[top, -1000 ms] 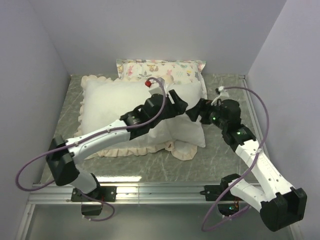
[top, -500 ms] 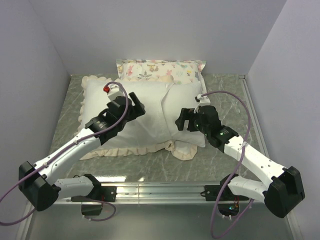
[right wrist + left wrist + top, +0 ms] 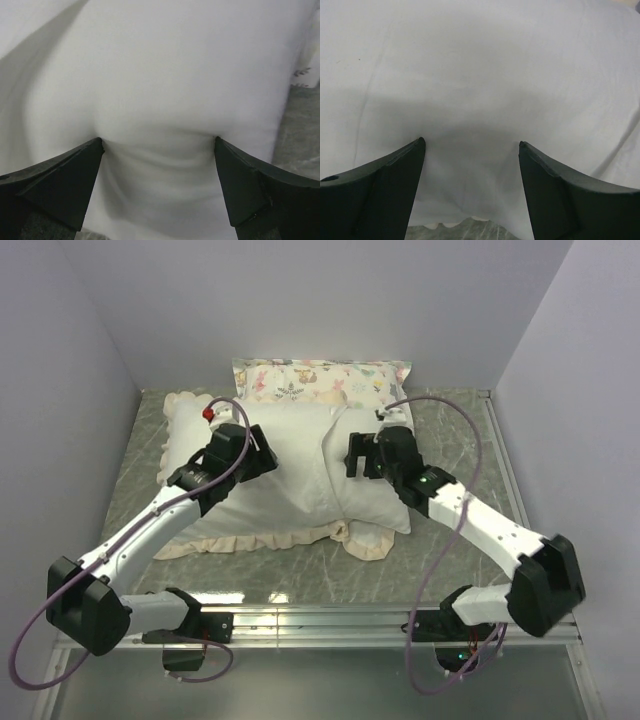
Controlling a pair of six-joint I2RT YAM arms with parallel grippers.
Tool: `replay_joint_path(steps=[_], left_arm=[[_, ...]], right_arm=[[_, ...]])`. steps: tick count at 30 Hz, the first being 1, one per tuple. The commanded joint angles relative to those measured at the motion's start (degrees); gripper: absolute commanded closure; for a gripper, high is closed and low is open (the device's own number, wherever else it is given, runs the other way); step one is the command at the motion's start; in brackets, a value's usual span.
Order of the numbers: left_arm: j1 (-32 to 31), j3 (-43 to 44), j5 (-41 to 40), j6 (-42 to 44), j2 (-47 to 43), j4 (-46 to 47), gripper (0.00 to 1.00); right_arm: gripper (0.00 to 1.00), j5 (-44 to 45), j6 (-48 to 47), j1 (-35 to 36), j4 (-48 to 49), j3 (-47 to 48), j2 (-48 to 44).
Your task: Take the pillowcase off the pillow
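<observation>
The cream-white pillowcase (image 3: 290, 485) with its ruffled frill lies on the marble table, and the plain white pillow (image 3: 385, 502) sticks out of its right end. My left gripper (image 3: 264, 458) is open over the left half of the pillowcase. In the left wrist view, my left gripper (image 3: 470, 142) has white fabric (image 3: 480, 75) filling the view between its spread fingers. My right gripper (image 3: 353, 462) is open at the pillow's upper part. In the right wrist view, my right gripper (image 3: 157, 140) has both tips denting the plump white pillow (image 3: 160, 85). Neither gripper holds anything.
A pastel animal-print pillow (image 3: 320, 380) lies against the back wall, just behind the pillow. Grey walls close in on the left, back and right. Bare marble table (image 3: 450, 530) shows at the right and front. A metal rail (image 3: 320, 618) runs along the near edge.
My left arm swung from the middle to the left half of the pillowcase. My right gripper moved left and farther onto the pillow. Both sets of jaws widened.
</observation>
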Motion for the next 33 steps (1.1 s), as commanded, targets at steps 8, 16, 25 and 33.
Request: replay_joint_path(steps=[8, 16, 25, 33], left_arm=[[2.57, 1.90, 1.86, 3.21, 5.19, 0.13, 0.68], [9.24, 7.52, -3.67, 4.88, 3.00, -4.61, 1.00], [20.85, 10.17, -7.11, 5.07, -1.22, -6.55, 1.00], [28.59, 4.82, -3.97, 2.68, -6.67, -4.18, 1.00]], right_arm=[[0.49, -2.68, 2.11, 0.27, -1.62, 6.11, 11.04], [1.00, 1.28, 1.05, -2.27, -10.16, 12.89, 6.65], [1.00, -1.26, 0.61, -11.57, -15.44, 15.53, -1.09], [1.00, -2.94, 1.32, -17.13, -16.76, 16.15, -5.22]])
